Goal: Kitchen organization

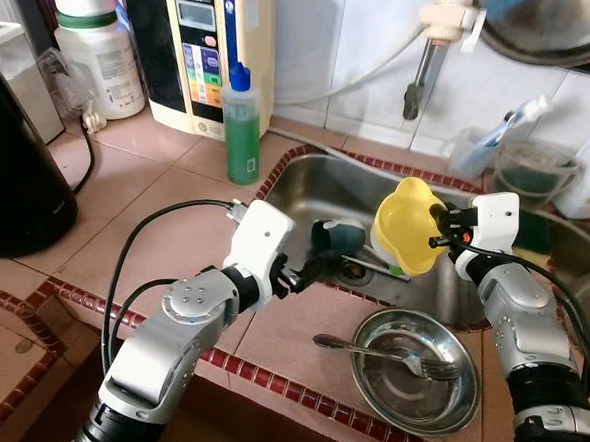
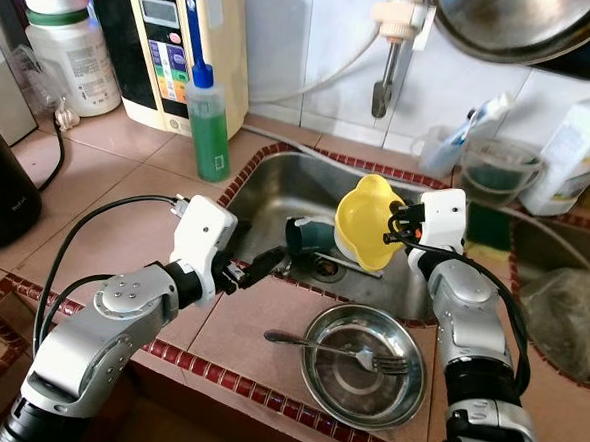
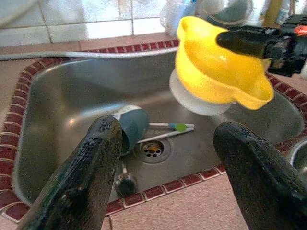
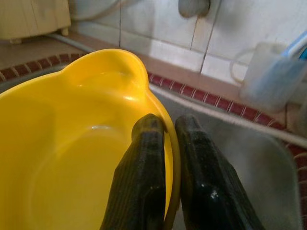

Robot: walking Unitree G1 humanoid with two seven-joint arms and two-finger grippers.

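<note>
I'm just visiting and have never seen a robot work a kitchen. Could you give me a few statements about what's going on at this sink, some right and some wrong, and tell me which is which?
1. The right gripper is pinching the rim of the yellow bowl, one finger on each side. True.
2. The yellow bowl rests flat on the sink floor. False: it is held tilted in the air above the sink.
3. The left gripper is open and holds nothing. True.
4. The steel bowl on the counter has a fork in it. True.
5. The teal cup stands upright on the counter. False: it lies on its side in the sink.
</note>
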